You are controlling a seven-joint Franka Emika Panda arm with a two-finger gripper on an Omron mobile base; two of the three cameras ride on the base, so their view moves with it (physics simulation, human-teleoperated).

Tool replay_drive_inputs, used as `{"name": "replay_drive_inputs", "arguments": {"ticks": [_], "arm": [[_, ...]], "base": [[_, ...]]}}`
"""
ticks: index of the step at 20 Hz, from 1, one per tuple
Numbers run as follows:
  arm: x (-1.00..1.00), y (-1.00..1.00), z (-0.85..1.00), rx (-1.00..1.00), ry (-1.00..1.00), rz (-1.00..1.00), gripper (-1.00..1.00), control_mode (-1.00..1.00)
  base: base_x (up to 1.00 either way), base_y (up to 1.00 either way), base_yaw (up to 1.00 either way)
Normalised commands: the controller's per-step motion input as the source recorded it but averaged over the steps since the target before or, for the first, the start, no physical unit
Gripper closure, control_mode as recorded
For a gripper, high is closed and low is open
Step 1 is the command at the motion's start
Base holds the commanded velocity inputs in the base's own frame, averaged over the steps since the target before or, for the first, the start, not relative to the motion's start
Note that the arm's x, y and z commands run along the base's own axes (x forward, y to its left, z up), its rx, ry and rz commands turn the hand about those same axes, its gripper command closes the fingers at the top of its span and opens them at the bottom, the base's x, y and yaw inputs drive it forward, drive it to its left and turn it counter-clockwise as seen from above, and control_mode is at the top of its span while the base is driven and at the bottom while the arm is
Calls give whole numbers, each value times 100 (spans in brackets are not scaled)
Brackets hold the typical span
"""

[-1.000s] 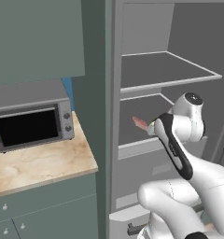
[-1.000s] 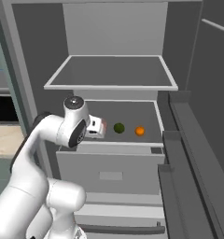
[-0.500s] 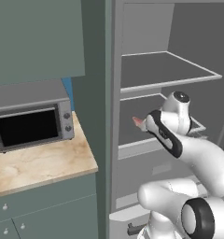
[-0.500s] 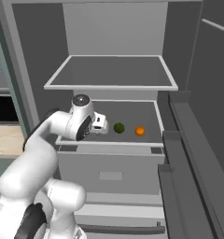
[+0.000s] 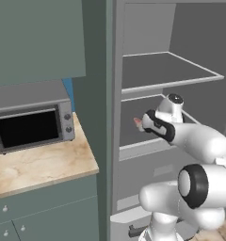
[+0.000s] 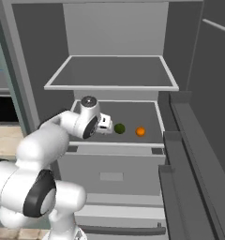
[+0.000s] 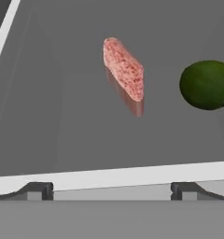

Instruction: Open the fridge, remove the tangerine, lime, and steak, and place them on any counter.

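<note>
The fridge point(image 6: 110, 87) stands open, its door point(image 6: 198, 140) swung out to the right. On its middle shelf lie the pink-red steak point(image 7: 124, 70), the dark green lime point(image 6: 119, 128) and the orange tangerine point(image 6: 140, 131), left to right. My gripper point(image 7: 111, 191) is open at the shelf's front edge, pointing at the steak with nothing between its fingertips point(image 7: 35, 190). The lime point(image 7: 207, 85) lies to the steak's right in the hand view. From the left base view the steak point(image 5: 138, 123) peeks out just beyond the hand point(image 5: 152, 125). The counter point(image 5: 39, 164) is left of the fridge.
A grey microwave point(image 5: 32, 124) takes the back of the counter, leaving bare top in front of it. Grey-green cabinets hang above it. A bare upper shelf point(image 5: 162, 70) sits above the hand. The lower drawer point(image 6: 112, 168) is shut beneath the middle shelf.
The arm has reached forward and the hand has moved in to the middle shelf, closer to the steak. The jaws stay open. The fruits and steak have not moved.
</note>
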Motion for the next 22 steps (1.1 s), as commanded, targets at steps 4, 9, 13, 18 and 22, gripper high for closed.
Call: {"name": "replay_drive_inputs", "arguments": {"ticks": [4, 9, 13, 18, 22], "arm": [[30, -1, -26, 0, 0, 0, -100, -100], [34, -2, -13, 0, 0, 0, -100, -100], [29, -1, -17, 0, 0, 0, -100, -100], [43, 0, -11, 2, 0, 0, -100, -100], [39, 0, -16, 2, 0, 0, -100, -100]], "base": [[0, 0, 0], [0, 0, 0], [0, 0, 0], [0, 0, 0], [0, 0, 0]]}}
